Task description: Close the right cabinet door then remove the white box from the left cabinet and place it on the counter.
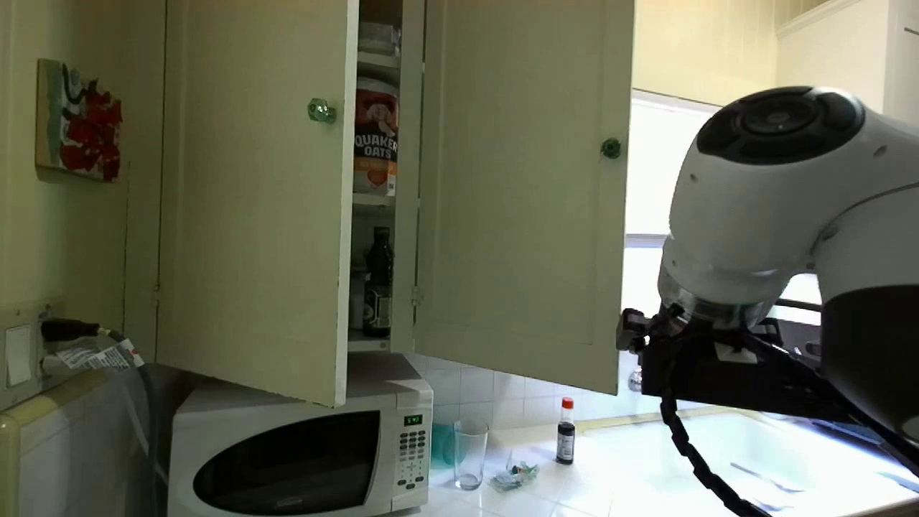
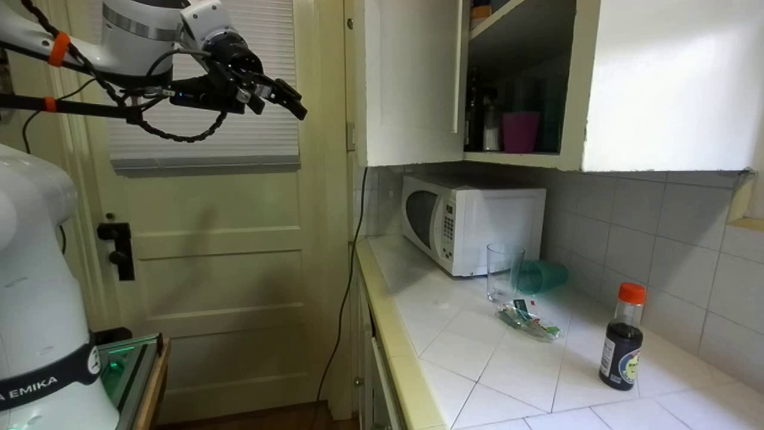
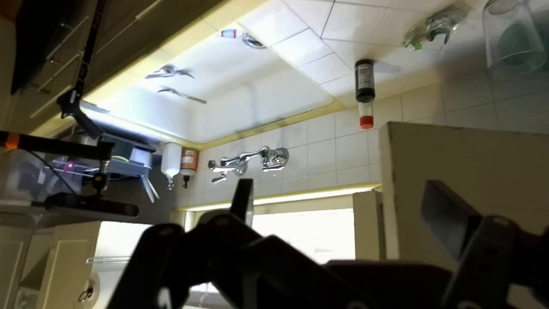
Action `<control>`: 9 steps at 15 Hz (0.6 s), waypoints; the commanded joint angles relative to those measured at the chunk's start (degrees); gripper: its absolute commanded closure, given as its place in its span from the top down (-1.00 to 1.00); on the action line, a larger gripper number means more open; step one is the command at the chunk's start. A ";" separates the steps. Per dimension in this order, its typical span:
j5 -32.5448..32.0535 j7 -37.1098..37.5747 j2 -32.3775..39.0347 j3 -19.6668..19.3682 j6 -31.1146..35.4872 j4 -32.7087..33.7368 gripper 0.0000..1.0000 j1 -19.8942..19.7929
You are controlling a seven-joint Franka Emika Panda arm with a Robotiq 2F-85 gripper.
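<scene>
End effector [image 3: 344, 199] is standing wide, holding nothing. Right cabinet door [image 2: 412, 83] is hanging open; best be pushing its outer face near the free edge.

In an exterior view the arm [image 2: 42, 257] stands bent with its wrist [image 2: 206, 24] held high; the gripper [image 3: 337, 193] slants downward, its two fingers [image 3: 448, 219] (dark, a touch blurred) spread well apart.
</scene>
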 commanded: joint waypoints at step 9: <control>13.28 -17.12 0.88 -3.62 16.58 -0.22 1.00 3.89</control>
